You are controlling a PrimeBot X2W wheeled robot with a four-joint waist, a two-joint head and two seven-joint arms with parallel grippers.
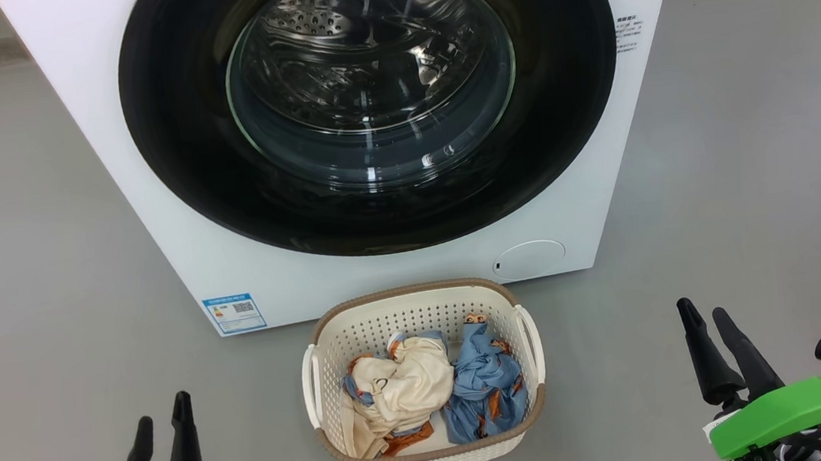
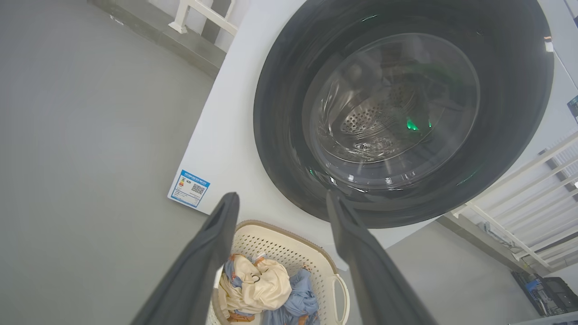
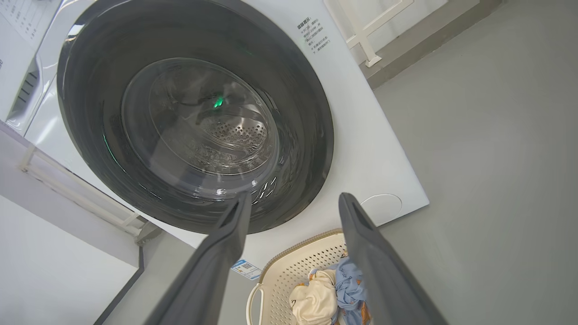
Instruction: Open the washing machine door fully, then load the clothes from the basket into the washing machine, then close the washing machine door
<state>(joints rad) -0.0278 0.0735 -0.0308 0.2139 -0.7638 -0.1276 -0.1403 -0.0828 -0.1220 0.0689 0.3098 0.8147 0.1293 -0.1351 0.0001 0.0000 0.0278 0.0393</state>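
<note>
**Loaded basket sitting before a shut door**

The washing machine (image 1: 234,277) is filling the upper middle of the head view. The washing machine door (image 1: 371,91) is sitting shut against the white front, and the perforated steel drum (image 1: 330,20) is showing through its glass bowl.

At lower centre, the basket (image 1: 360,329) is standing on the grey floor (image 1: 44,258) just in front of the machine. It is sitting below the round white flap (image 1: 530,258) and to the right of the blue label (image 1: 235,313). It is holding the clothes (image 1: 433,390). A cream garment (image 1: 406,385) is lying bunched in the left half. A light blue garment (image 1: 486,389) with orange patches is lying crumpled in the right half. The two are touching each other, and both are lying below the brown rim.

The left gripper (image 1: 163,409) is hovering in the lower left corner with its fingers spread wide, holding nothing. The right gripper (image 1: 701,308) is hovering at lower right, likewise spread wide and empty. Both are well apart from the basket, one on each side. In each wrist view, the two dark fingers are framing the basket and the door's lower rim.
</note>
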